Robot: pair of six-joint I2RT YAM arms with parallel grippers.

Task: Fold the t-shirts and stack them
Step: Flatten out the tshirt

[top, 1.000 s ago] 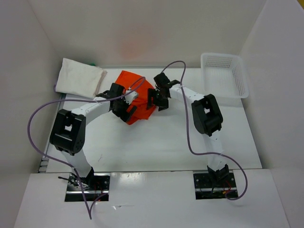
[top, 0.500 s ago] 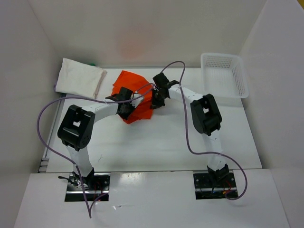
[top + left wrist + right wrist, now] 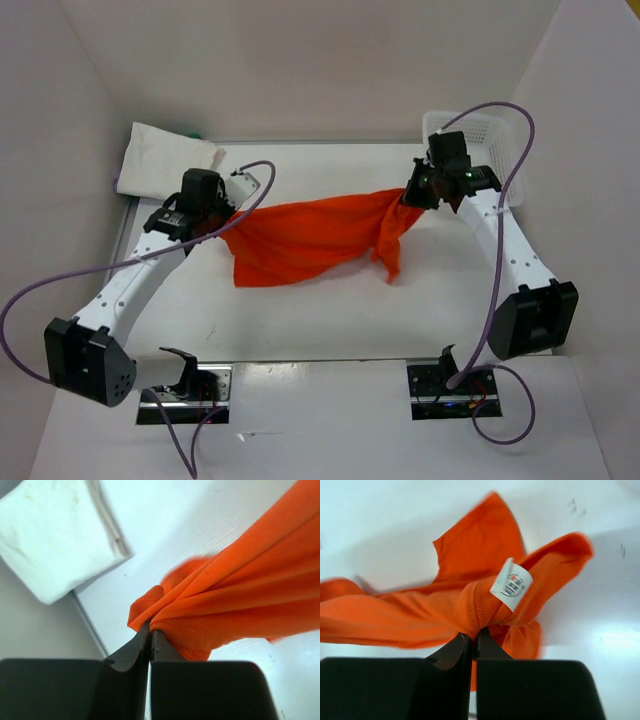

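Our two arms reach forward and wide apart from their near bases. The left gripper (image 3: 150, 630) is clamped on one end of the orange-red t-shirt (image 3: 310, 235) and the right gripper (image 3: 474, 636) on its labelled collar, so the shirt is stretched between them over the surface (image 3: 330, 320). Farther back, a folded white t-shirt (image 3: 170, 165) lies far left and the mesh basket (image 3: 505, 170) sits far right.

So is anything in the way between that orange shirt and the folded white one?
Only the left gripper. The left gripper and right gripper pinch the orange t-shirt stretched over the table; otherwise only bare surface lies between it and the folded white t-shirt. The basket sits far right.
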